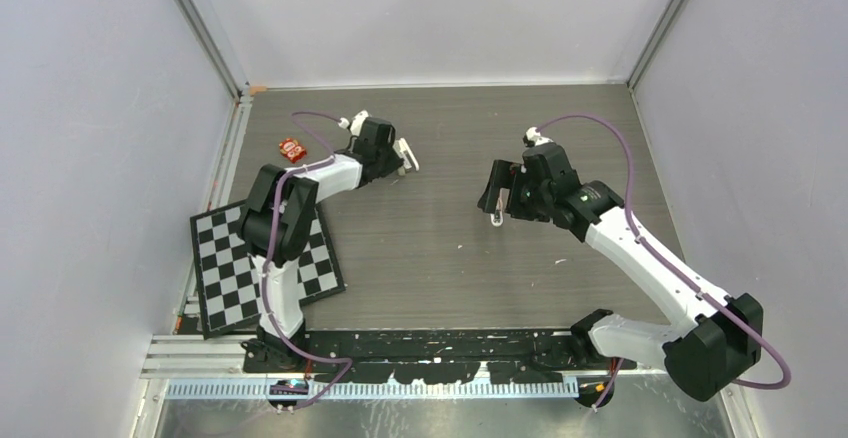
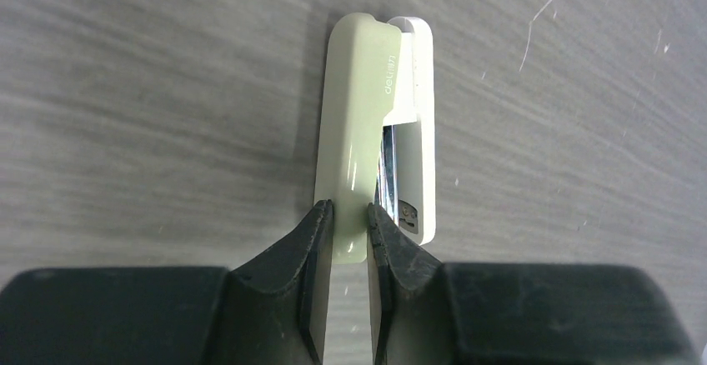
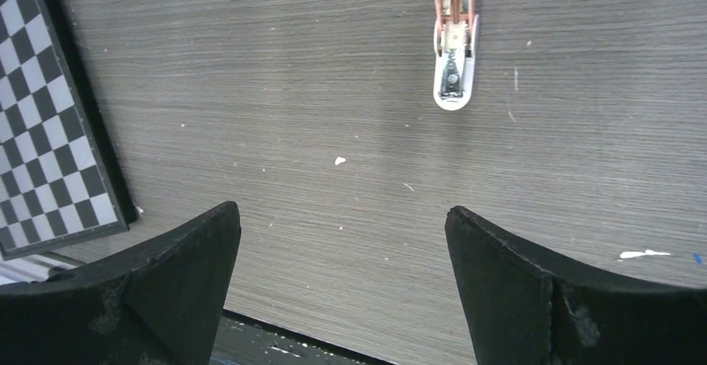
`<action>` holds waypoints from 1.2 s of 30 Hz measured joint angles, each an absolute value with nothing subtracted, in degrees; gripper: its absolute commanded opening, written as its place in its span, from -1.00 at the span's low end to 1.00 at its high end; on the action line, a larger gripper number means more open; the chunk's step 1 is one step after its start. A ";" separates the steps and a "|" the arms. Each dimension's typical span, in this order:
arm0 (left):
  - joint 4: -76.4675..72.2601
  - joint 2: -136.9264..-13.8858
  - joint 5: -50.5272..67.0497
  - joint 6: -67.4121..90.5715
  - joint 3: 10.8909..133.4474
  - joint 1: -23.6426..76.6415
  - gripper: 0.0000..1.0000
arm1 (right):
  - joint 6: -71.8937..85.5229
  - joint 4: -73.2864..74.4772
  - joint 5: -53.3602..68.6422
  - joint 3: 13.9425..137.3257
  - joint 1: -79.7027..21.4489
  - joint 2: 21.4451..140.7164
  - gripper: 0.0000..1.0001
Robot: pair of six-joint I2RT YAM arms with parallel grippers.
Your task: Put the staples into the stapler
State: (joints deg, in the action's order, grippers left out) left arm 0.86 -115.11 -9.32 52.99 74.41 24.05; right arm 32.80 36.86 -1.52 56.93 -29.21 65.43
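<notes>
Left wrist view first: your left gripper [image 2: 350, 215] is pinched narrow on the near end of the stapler [image 2: 367, 123]. The stapler runs up the middle of the frame on the table [image 2: 125, 90], green top on the left, white base on the right, metal channel showing between them. Only the fingertips are on it, and they grab just the green part. So my worry is that if you lift or pull, it pivots out of the pinch or the whole thing drags along, since nothing pins the base. Right wrist view: your right gripper [image 3: 342, 211] is spread wide and holding nothing, with a pink stapler [image 3: 454, 36] at the top of the frame, a bit right of centre, and a checkerboard [image 3: 50, 115] at the left edge. Don't mix that pink one up with yours. I can't spot the staples in any view, so going in blind for them is the other risk. Top view: the table is dark grey woodgrain, matte, with a few pale specks, boxed in by plain pale walls [image 1: 90, 108]. A small red thing [image 1: 291, 148] sits upper left, near the left arm.
</notes>
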 measured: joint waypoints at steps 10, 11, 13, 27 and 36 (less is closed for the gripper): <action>4.93 -104.25 -3.14 51.16 63.00 24.75 -0.42 | 34.46 32.93 0.95 59.00 -29.91 74.04 0.52; 5.96 -103.22 -2.63 50.74 62.67 24.75 -0.36 | 34.41 32.62 0.93 60.10 -30.22 75.85 0.49; 7.88 -100.99 -1.87 50.06 62.50 24.73 -0.24 | 34.15 32.05 0.30 63.09 -31.27 80.03 0.42; 20.91 -73.80 3.84 40.95 58.15 23.14 0.78 | 24.99 25.91 -4.01 79.15 -40.25 101.60 0.00; 32.14 -60.86 7.27 29.58 52.71 23.11 0.99 | 18.00 24.01 -3.77 84.07 -40.40 111.85 -0.06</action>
